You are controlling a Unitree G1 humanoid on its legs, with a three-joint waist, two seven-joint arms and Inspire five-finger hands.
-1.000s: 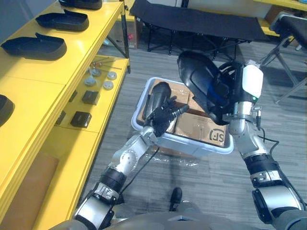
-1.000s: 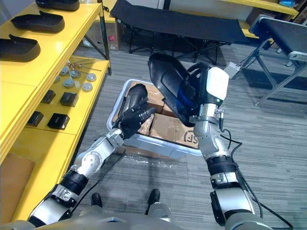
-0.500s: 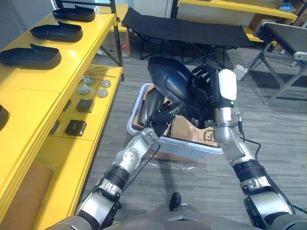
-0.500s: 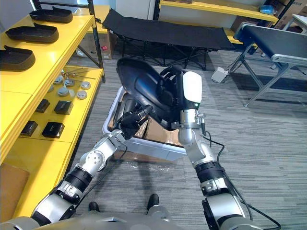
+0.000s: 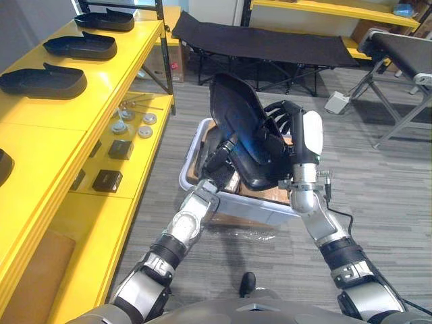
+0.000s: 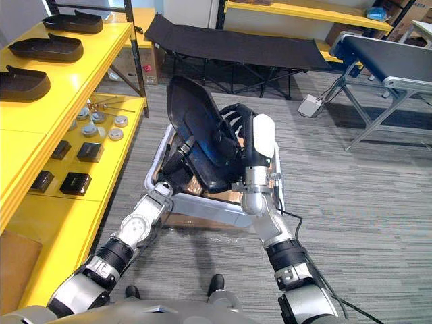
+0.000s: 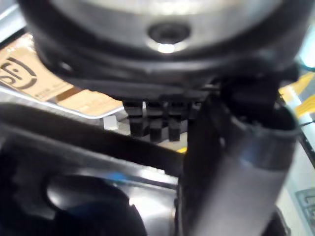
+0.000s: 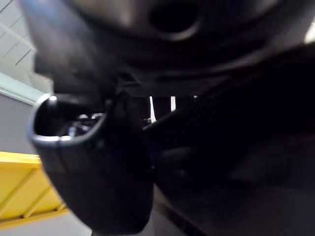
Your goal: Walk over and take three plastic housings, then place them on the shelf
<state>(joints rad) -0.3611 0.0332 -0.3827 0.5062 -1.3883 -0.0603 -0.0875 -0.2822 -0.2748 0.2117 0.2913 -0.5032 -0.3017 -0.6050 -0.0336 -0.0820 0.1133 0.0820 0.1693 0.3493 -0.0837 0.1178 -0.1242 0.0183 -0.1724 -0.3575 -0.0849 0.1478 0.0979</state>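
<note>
Right robot hand clamps a housing above the bin, not yet on the left yellow shelf; left robot hand beneath it, grip unreadable.

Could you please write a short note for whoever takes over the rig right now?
Right robot hand: shut on a black housing, held tilted above the bin.
Left robot hand: at the housing's lower edge, over the bin; I cannot tell its grip.
Shelf: on the robot's left, with other housings lying in a row on its top level.
Done: one housing is lifted out of the bin.
Left: turn to the shelf and set this housing down, then fetch more until three are placed. How many of those on the shelf count cannot be told from here.
</note>
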